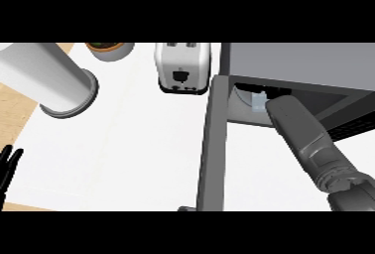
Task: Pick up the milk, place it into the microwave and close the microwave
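Note:
The grey microwave [293, 62] stands at the right with its door [212, 149] swung open toward me and seen edge-on. My right forearm reaches into the cavity. Only a dark part of my right hand [265, 91] shows at the arm's tip, deep inside. Just below it a pale carton, the milk [258, 102], is partly visible inside the microwave, touching or very close to the hand. Whether the hand holds it is hidden. My left hand [9, 168] rests at the view's left edge, open, fingers up.
A white toaster [180, 69] stands just left of the microwave at the back. A large white cylinder [55, 79] rises at the back left, with a small pot [110, 49] behind it. The white counter [124, 149] spreads between them.

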### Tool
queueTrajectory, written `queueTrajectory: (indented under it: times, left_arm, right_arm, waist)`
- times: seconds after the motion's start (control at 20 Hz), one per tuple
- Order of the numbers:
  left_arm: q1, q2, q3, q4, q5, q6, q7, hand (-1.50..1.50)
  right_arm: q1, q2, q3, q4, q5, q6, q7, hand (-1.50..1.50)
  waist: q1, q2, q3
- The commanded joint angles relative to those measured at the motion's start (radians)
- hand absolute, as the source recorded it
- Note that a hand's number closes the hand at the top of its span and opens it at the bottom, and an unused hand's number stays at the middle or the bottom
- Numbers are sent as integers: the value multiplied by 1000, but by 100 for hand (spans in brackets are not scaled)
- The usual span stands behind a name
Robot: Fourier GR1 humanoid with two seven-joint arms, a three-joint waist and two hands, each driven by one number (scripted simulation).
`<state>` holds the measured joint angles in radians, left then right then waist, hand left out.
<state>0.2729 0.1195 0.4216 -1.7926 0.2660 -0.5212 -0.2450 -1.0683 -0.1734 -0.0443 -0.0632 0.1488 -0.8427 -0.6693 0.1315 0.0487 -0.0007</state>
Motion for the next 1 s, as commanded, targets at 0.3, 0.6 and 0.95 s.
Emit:
queueTrajectory:
  times: [0.3, 0.6, 0.95]
  left_arm:
    - [17, -12, 6, -24, -16, 10, -16, -150]
    - [66, -42, -2, -59, -25, 12, -19, -150]
    - [130, -62, -4, -89, -19, -20, -39, -150]
  right_arm:
    - [54, 48, -18, -10, -11, 0, -53, -150]
    - [79, -23, -43, -26, -33, 153, -83, -150]
    - [99, 56, -83, -60, -77, 273, -140, -150]
  waist:
    - [-20, -3, 6]
    - [-41, -13, 5]
    - [-65, -28, 4]
